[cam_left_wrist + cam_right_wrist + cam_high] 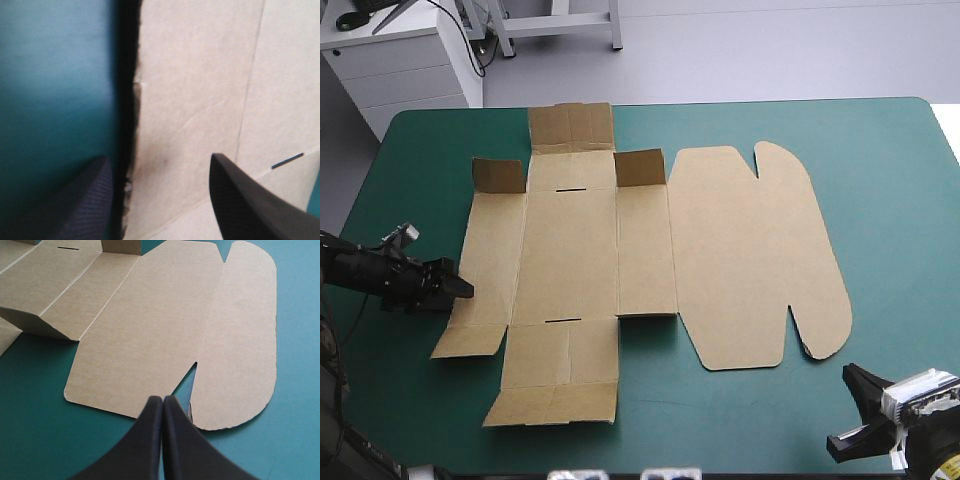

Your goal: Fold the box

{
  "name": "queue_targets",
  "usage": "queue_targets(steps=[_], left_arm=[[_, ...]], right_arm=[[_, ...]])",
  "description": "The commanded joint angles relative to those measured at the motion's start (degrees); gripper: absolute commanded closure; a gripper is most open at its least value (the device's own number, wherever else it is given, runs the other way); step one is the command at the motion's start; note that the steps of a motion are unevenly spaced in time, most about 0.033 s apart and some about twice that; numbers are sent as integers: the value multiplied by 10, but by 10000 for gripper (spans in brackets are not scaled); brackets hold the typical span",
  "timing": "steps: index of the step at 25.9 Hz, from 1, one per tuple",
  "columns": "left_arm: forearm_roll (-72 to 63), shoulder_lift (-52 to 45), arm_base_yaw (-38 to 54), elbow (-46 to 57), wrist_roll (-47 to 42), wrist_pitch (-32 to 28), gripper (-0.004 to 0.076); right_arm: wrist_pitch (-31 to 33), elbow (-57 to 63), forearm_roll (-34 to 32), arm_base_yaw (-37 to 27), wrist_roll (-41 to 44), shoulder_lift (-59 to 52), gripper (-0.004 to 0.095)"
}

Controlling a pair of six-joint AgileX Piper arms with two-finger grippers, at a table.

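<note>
Nearest of all, at the table's near right corner, the right gripper is sitting with its black fingers pressed together into one point, gripping nothing. It is aiming at the near rounded end of the lid panel, just short of the notch cut there, and is not touching the board.

Over at the left edge of the table, the left gripper is reaching in low with its fingers spread wide. In its own view one finger is standing over the teal-green cover and the other over the brown board, so the outer edge of the left side panel is running between them. Whether a finger is already under that edge cannot be told.

The box is lying as a cut sheet across the middle of the table, almost wholly flat, its lid panel stretching toward the right edge. Along the far side only a left flap, a middle flap and a right flap are rising off the cover.

Folding looks to be barely starting, with raising the left wall as the step in hand. That is calling for the left fingers to pinch the panel's edge and swing it upright along its crease, the right gripper probably pressing the base so the sheet is not sliding.
</note>
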Motion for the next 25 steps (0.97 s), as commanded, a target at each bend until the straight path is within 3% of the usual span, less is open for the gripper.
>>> queue_targets(steps=[1,4,5,25], left_arm=[[-17,9,-6,5,3,39,393],[-16,9,-6,6,3,39,561],[-17,9,-6,6,3,34,720],[-84,-27,-41,6,43,39,731]], right_arm=[[-42,-14,2,0,-2,7,927],[-42,-14,2,0,-2,7,927],[-42,-14,2,0,-2,7,927],[-42,-14,2,0,-1,7,927]])
